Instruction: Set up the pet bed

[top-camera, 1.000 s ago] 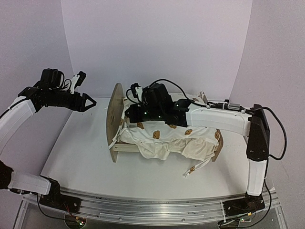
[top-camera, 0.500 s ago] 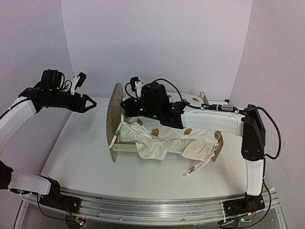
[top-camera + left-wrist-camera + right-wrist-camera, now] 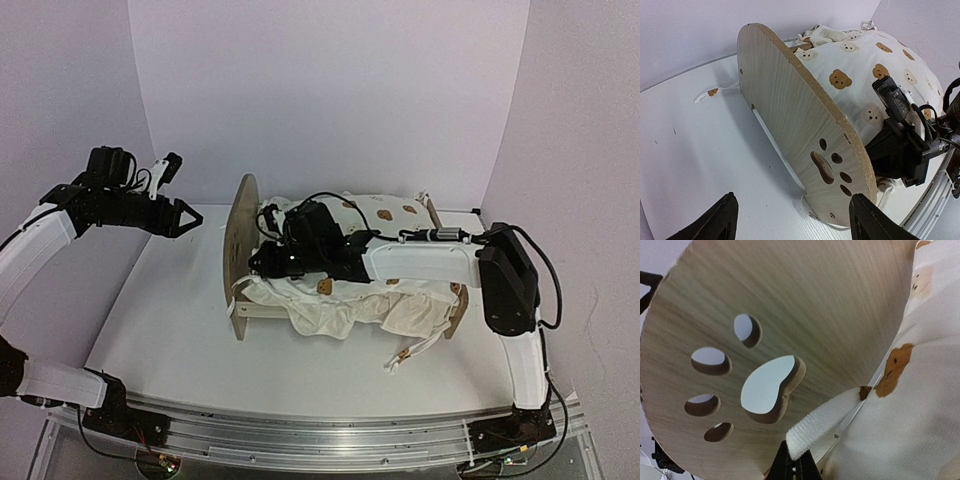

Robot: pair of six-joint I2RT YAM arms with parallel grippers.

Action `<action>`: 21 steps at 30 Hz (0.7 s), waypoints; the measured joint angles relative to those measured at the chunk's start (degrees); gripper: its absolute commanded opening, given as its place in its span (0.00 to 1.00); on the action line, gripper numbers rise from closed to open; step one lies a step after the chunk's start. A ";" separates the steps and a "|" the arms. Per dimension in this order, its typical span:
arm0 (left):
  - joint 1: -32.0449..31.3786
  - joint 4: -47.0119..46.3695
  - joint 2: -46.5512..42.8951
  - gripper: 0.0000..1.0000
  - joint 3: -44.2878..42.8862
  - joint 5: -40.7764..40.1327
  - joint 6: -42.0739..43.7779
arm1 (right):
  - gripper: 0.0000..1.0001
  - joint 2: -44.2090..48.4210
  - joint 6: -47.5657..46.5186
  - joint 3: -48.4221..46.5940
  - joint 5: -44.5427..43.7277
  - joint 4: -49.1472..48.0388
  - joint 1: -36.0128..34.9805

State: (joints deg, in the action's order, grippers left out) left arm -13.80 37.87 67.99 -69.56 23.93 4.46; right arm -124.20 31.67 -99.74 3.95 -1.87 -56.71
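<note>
The pet bed stands mid-table, its light-wood headboard with paw cut-outs facing left. The cream bear-print duvet lies rumpled over the frame and spills over the near side. The bear-print bedding reaches to the far side. My right gripper is low inside the bed against the headboard. This right gripper is shut on a white fuzzy tie strap that runs from the duvet. My left gripper hangs open in the air left of the headboard, holding nothing.
A loose tie string trails onto the table at the bed's near right corner. Another string lies on the table beyond the headboard. The low footboard closes the right end. White walls surround the table.
My right arm has swung left and down from above the bedding to the inside of the headboard, dragging the duvet edge that way. The left arm has stayed still.
</note>
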 measured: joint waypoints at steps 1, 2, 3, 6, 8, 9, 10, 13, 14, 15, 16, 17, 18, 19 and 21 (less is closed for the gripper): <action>0.00 0.00 0.00 0.78 0.01 0.00 -0.01 | 0.00 -0.08 0.11 -0.02 1.06 0.42 0.00; 0.00 0.00 0.00 0.78 0.02 -0.01 0.00 | 0.02 -0.10 0.28 -0.21 2.01 1.21 -0.01; 0.00 -0.02 0.00 0.78 0.06 0.00 0.01 | 0.07 -0.11 0.45 -0.53 2.66 2.09 -0.03; 0.00 -0.42 0.00 0.78 0.45 0.01 -0.01 | 0.27 -0.27 0.82 -2.00 3.83 4.38 -0.09; 0.00 -0.36 0.02 0.77 0.72 0.03 0.01 | 0.34 -0.31 0.96 -2.92 4.04 5.73 -0.17; 0.00 -0.41 0.02 0.77 0.78 0.03 0.01 | 0.37 -0.31 1.04 -3.22 4.02 6.27 -0.21; 0.00 -0.42 0.02 0.77 0.80 0.03 0.06 | 0.39 -0.31 0.86 -3.66 3.95 6.96 -0.22; 0.00 -0.51 -0.06 0.76 1.23 0.61 1.11 | 0.45 -0.31 -0.39 -4.96 3.33 9.54 -0.37; 0.00 -0.57 -0.22 0.75 1.68 1.08 1.80 | 0.47 -0.26 -0.94 -5.47 3.04 10.57 -0.46; 0.00 -0.67 -0.58 0.74 2.50 1.74 2.79 | 0.49 -0.11 -1.64 -5.87 2.60 11.59 -0.54; 0.00 -0.80 -1.04 0.72 3.54 2.44 3.98 | 0.50 0.13 -2.44 -6.16 2.11 12.70 -0.63; 0.00 -0.77 -1.72 0.70 4.67 3.37 5.36 | 0.52 0.64 -3.25 -6.35 1.59 13.99 -0.78; 0.00 -0.75 -2.55 0.68 5.79 4.49 7.07 | 0.53 1.32 -4.01 -6.42 0.90 15.31 -0.89; 0.00 -0.55 -3.53 0.67 6.81 5.56 8.60 | 0.53 2.22 -4.62 -6.45 0.18 16.81 -0.99; 0.00 -0.33 -6.54 0.63 9.00 8.76 13.58 | 0.54 4.71 -5.90 -6.28 -1.14 19.56 -1.16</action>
State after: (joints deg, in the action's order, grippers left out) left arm -13.80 37.54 61.45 -60.56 32.69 18.04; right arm -119.50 25.77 -106.03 2.81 17.69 -57.86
